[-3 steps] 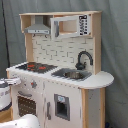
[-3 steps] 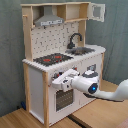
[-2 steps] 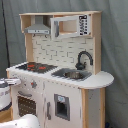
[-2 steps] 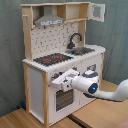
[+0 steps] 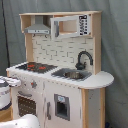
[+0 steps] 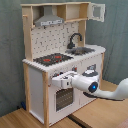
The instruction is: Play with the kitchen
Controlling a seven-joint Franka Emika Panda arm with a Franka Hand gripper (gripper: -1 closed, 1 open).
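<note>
Against the grey curtain: the kitchen (image 6: 65,60) stands upright on a wooden floor (image 6: 20,119), white with light-wood trim.
Hob: black hob (image 5: 35,66) with red rings, left of the sink (image 5: 72,74) in the first exterior view.
Faucet: black faucet (image 6: 75,39) arches over the sink.
Hood: grey hood (image 5: 38,29) sits under the top shelf, beside the microwave door (image 5: 70,26).
Tool: the tool (image 6: 56,80) is at the front panel above the oven door (image 6: 62,97), by the knobs; open or closed, I cannot tell.
Arm: white arm (image 6: 100,89) reaches in from the second exterior view's right.

wood floor (image 6: 20,119), kitchen (image 6: 37,80) standing on it
</note>
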